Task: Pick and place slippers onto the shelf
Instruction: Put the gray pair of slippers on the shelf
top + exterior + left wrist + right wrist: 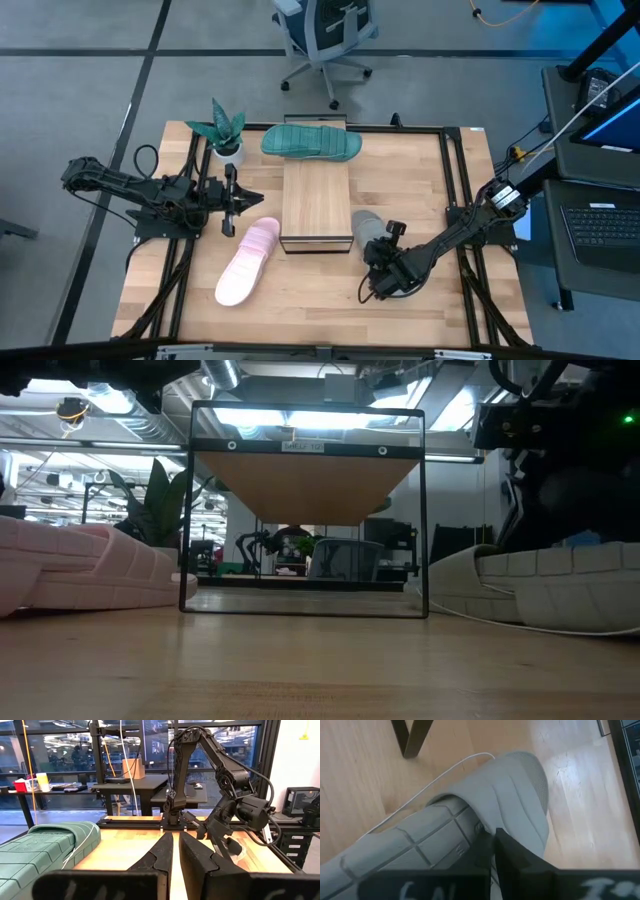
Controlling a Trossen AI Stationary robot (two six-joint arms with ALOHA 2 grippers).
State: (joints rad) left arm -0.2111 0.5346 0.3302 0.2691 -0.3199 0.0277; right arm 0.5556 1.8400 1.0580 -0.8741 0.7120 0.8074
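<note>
The light-wood shelf (316, 205) (305, 485) stands mid-table. The teal slipper (311, 142) (45, 850) lies on top of the shelf, across its far end. Left of the shelf's near end, the pink slipper (248, 262) (80, 565) lies flat on the table. The grey slipper (366, 226) (540, 585) (515, 795) lies on the table right of the shelf, its near end hidden under my right gripper (383, 268) (493, 847), which is shut on it. My left gripper (255, 199) (173, 845) hangs shut left of the shelf, pointing toward it and touching nothing. My right gripper has its fingers (515, 857) together at the open edge of the grey slipper's strap (470, 820), where the strap meets the footbed. It comes slanting down from the near right. How much of the strap lies between them is hidden by the fingers. The slipper rests on the table.
A potted plant (225, 135) stands at the far left, close to my left gripper. A white cable (435, 780) runs along the table beside the grey slipper. Black frame rails (452, 170) line both sides of the table. An office chair (325, 40) stands beyond the far edge.
</note>
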